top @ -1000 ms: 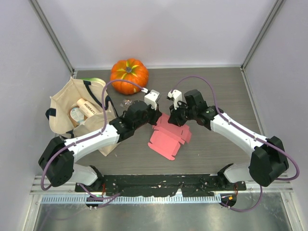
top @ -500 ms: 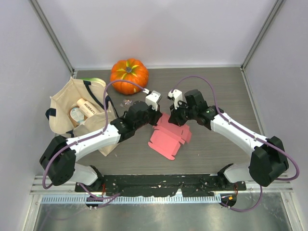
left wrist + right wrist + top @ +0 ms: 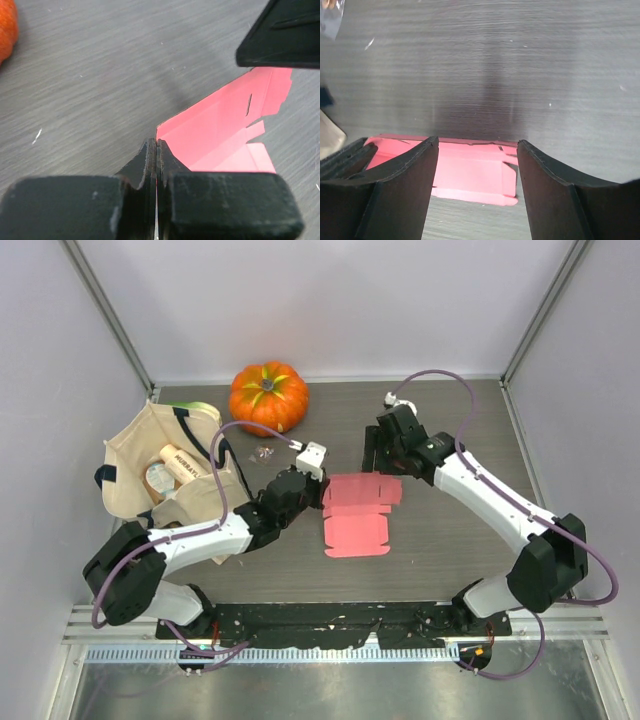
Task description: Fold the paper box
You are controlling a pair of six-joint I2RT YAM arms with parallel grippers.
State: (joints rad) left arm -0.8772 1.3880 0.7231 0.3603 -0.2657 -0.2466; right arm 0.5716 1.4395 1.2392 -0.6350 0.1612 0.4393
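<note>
Setting: a dark wood-grain surface (image 3: 440, 540) is lying between pale walls (image 3: 350, 300).

Item 1, left claw (image 3: 157, 150): its jaws are pressing together on the far left corner of the paper box (image 3: 358, 515), and that edge is held up off the surface in the left wrist view.

Item 2, paper box: the pink-red sheet is being held up over mid-surface between the two arms. It is mostly flat, with its creased panels and notched tabs showing.

Item 3, right claw (image 3: 475, 150): it is hanging spread wide, gripping nothing, just beyond the sheet's far edge.

Item 4, surroundings: a pumpkin (image 3: 268, 397) is sitting at the far edge, well apart from the sheet. A beige tote bag (image 3: 130, 465) is slumping at the left.

Progress, as judged: the task is looking early. Creases are showing, but no wall is standing upright and no tab is sitting tucked. Raising the sides and locking the tabs are all remaining.

Change since the earlier frames:
- The sheet was held skewed, its long side running diagonally; it is now held squared to the surface edge and a little farther right.
- The right claw was down close over the sheet's far end. It is now pulling away toward the far side.
- The left arm is staying nearly in place while keeping its pinch.
</note>
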